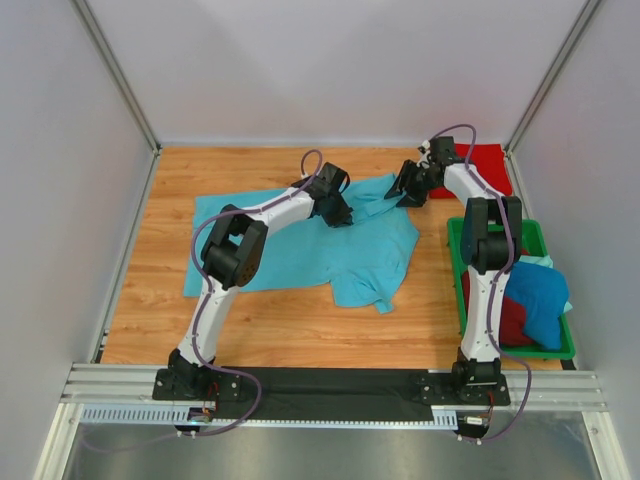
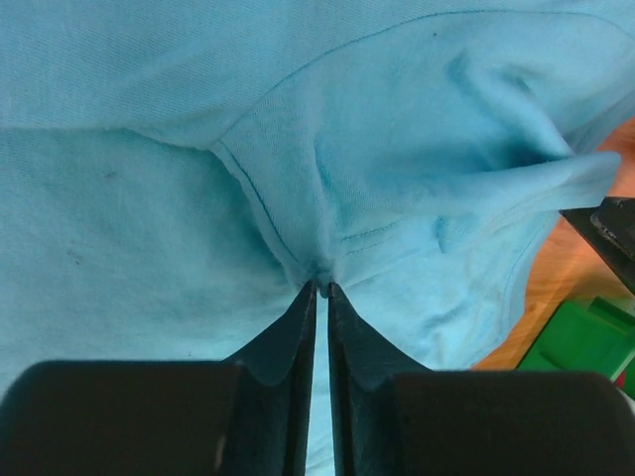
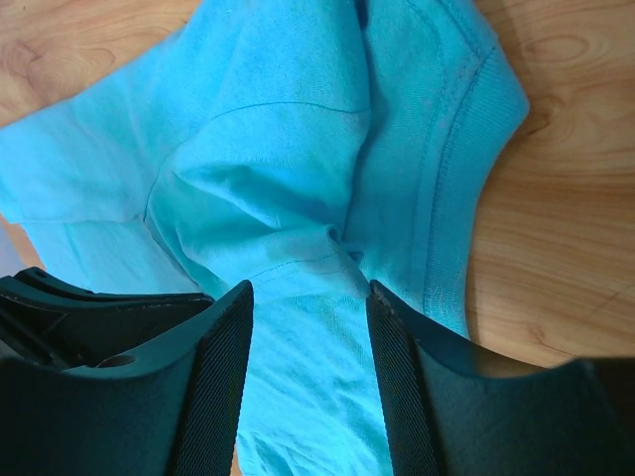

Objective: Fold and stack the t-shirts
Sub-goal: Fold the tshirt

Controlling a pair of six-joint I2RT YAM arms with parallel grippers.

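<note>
The left jaws are clenched on the turquoise t-shirt [image 2: 417, 149]. In the left wrist view the two fingertips [image 2: 301, 322] are pressed almost together, and a small pinch of cloth is caught between them at the end of a stitched seam. The right jaws are released. In the right wrist view the fingers [image 3: 223, 337] are set apart, and a raised fold of the same t-shirt, beside a ribbed edge, is seen between them. Whether the pads are touching that fold cannot be determined from this view.

In the top view the left arm [image 1: 280, 208] is extended across the t-shirt to its far right part. The right arm [image 1: 470, 190] is angled in toward the same bunched corner, so that both sets of jaws are placed near each other.

The turquoise t-shirt is laid on the wooden bench [image 1: 160, 300]. It is spread mostly flat across the middle, with its right side rumpled.

A bright red t-shirt [image 1: 488, 158] is laid at the far right corner of the bench, behind the right arm. A green tray [image 1: 456, 250] is set along the right edge. A dark red t-shirt [image 1: 512, 322] and a deeper blue t-shirt [image 1: 535, 295] are heaped in it.
</note>
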